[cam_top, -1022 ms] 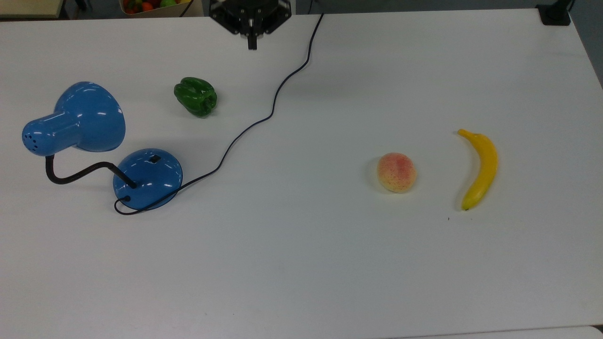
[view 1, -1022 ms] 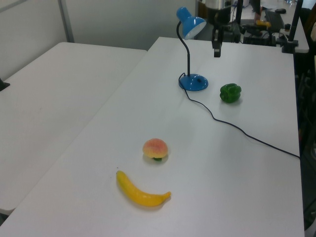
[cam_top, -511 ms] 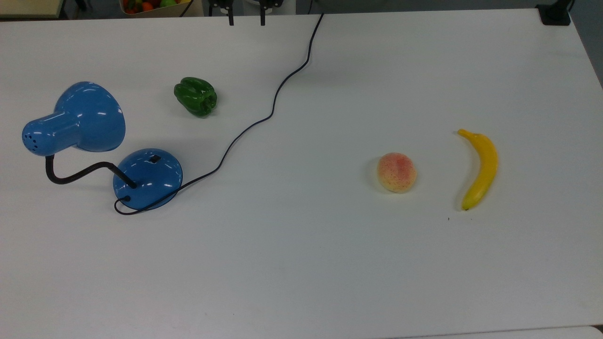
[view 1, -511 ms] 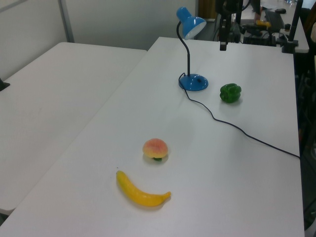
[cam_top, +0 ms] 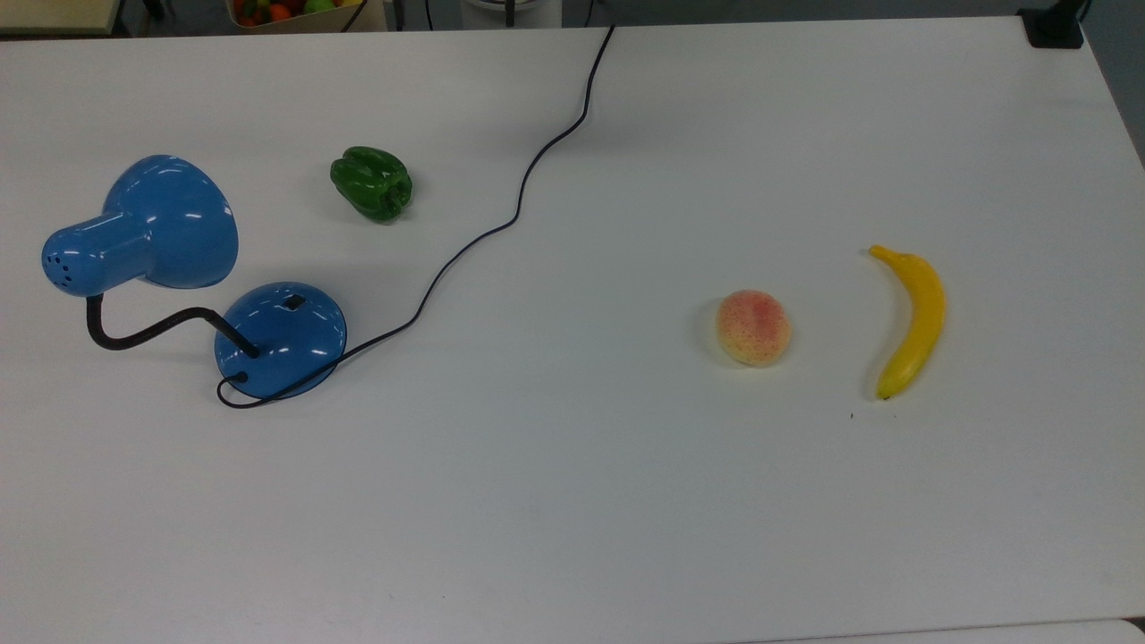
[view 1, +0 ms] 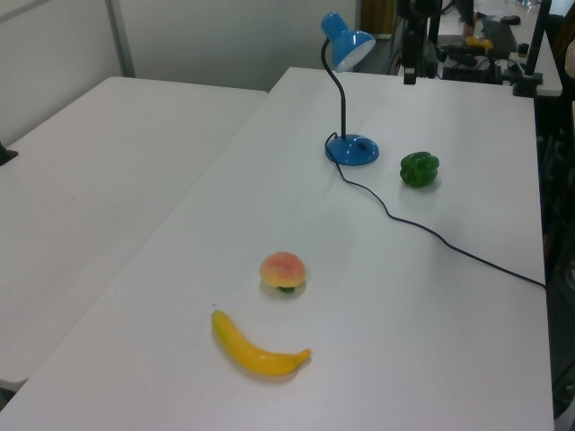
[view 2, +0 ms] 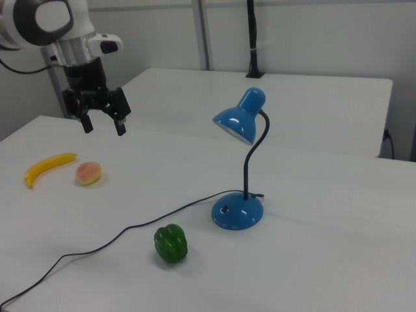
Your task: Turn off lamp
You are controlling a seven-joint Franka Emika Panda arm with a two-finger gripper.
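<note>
Lamp (view 2: 239, 162) stands upright on the white counter (cam_top: 626, 492), toward the top view's left. Its blue cone shade (cam_top: 165, 224) sits atop a black gooseneck (cam_top: 148, 333), which rises from a round domed base (cam_top: 282, 338). A small black switch (cam_top: 294, 302) is set into the top of that base, on the side facing the green pepper (cam_top: 372, 183). The black cord (cam_top: 501, 224) leaves the base and snakes across the counter to its far edge.

Tool (view 2: 103, 119) hangs in the air with its two fingers spread and nothing between them. In the right view it sits high at the right view's left, well apart from the lamp, out beyond the top view's upper edge, far from the peach (view 2: 88, 173) and banana (view 2: 48, 166).

Judgement: nothing touches the switch, and whether the bulb is lit cannot be told. If the task is still open, the step in hand is the approach. The next move would call for travel across to the base, a descent over the switch, and a press with one fingertip. The gooseneck and shade overhang that side, so the path should come in from the pepper side. The domed surface is glossy; a slightly off-centre press could slip.
</note>
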